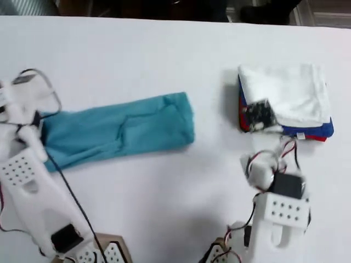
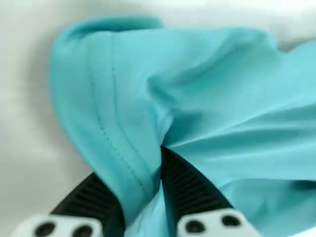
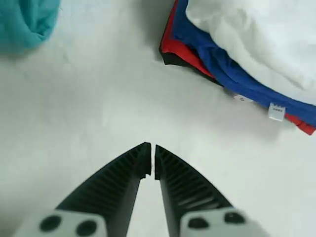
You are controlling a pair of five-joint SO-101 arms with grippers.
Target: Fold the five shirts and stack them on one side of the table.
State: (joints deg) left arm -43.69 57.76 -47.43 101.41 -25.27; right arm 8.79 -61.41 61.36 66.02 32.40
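Note:
A teal shirt (image 1: pixel 118 131), folded into a long strip, lies across the left middle of the table. My left gripper (image 1: pixel 37 121) is at the strip's left end. It is shut on a bunched fold of the teal shirt (image 2: pixel 197 89), which runs between its black fingers (image 2: pixel 187 187). At the right stands a stack of folded shirts (image 1: pixel 285 98): white (image 3: pixel 256 44) on top, then blue (image 3: pixel 222 69), then red (image 3: pixel 180 47), with a dark edge underneath. My right gripper (image 3: pixel 152 155) is shut on nothing, just above the bare table before the stack's near left corner.
The white table (image 1: pixel 164 55) has open room behind the teal shirt and between the shirt and the stack. Both arm bases (image 1: pixel 98 249) sit at the near edge. Cables trail from the right arm (image 1: pixel 274 186).

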